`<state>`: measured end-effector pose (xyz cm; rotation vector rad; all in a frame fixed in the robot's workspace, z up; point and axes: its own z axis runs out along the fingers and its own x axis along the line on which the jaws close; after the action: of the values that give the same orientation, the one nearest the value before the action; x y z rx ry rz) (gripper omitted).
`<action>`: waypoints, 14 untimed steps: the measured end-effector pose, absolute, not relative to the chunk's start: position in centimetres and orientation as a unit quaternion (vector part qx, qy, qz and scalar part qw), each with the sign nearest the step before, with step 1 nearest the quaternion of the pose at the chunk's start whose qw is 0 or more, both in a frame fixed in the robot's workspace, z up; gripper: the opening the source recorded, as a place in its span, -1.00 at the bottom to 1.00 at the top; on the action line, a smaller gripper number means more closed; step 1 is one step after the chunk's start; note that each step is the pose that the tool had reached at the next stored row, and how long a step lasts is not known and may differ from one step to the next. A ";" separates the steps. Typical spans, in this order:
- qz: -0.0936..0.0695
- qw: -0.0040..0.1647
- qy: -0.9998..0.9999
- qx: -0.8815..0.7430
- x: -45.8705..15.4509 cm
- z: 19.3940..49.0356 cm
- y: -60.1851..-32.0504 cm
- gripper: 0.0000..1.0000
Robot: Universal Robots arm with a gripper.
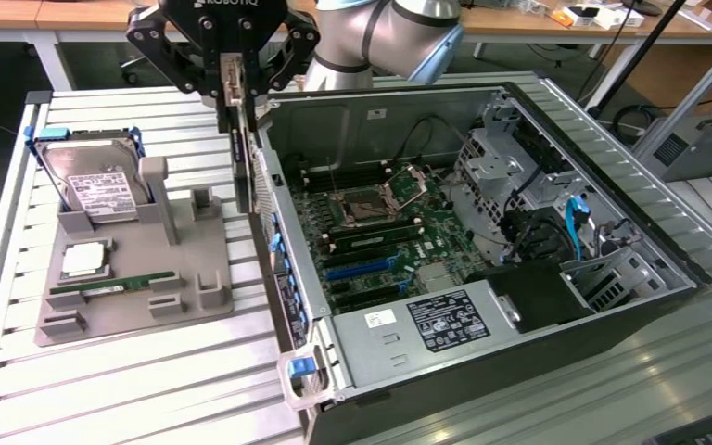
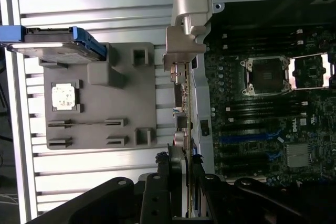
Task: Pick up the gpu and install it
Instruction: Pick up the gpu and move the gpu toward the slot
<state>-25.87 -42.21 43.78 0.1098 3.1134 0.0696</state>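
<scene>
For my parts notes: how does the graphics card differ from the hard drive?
The graphics card is thin and hangs upright in the shut pincer; the hard drive is boxy and leans on the grey stand. The graphics card shows its dark edge; the hard drive shows a white label.

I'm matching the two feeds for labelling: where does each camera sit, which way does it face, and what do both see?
Exterior view: raised off the arm, looking down on the open computer case and grey tray; the arm and pincer show.
Wrist view: on the wrist, looking down along the pincer, shut on the edge-on gpu; its dark fingers show.
Shared: gpu, grey tray, hard drive, computer case.
</scene>
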 end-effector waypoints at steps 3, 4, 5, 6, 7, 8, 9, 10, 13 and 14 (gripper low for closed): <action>0.022 0.013 0.999 0.035 -25.8 43.7 -42.2 -0.47; 0.022 0.013 0.999 0.035 -25.8 43.7 -42.2 -0.47; 0.021 0.013 0.999 0.035 -25.8 43.7 -42.2 -0.47; 0.021 0.013 0.999 0.035 -25.7 43.7 -42.2 -0.47; 0.021 0.013 0.999 0.035 -25.7 43.7 -42.2 -0.47; 0.021 0.013 0.999 0.035 -25.7 43.7 -42.2 -0.47; 0.021 0.013 0.999 0.035 -25.7 43.7 -42.2 -0.47; 0.021 0.013 0.999 0.035 -25.6 43.7 -42.2 -0.47; 0.020 0.013 0.999 0.035 -25.4 43.6 -42.2 -0.47; 0.020 0.013 0.999 0.035 -25.4 43.6 -42.2 -0.47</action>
<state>-25.36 -42.22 43.56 0.1097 3.1133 0.0612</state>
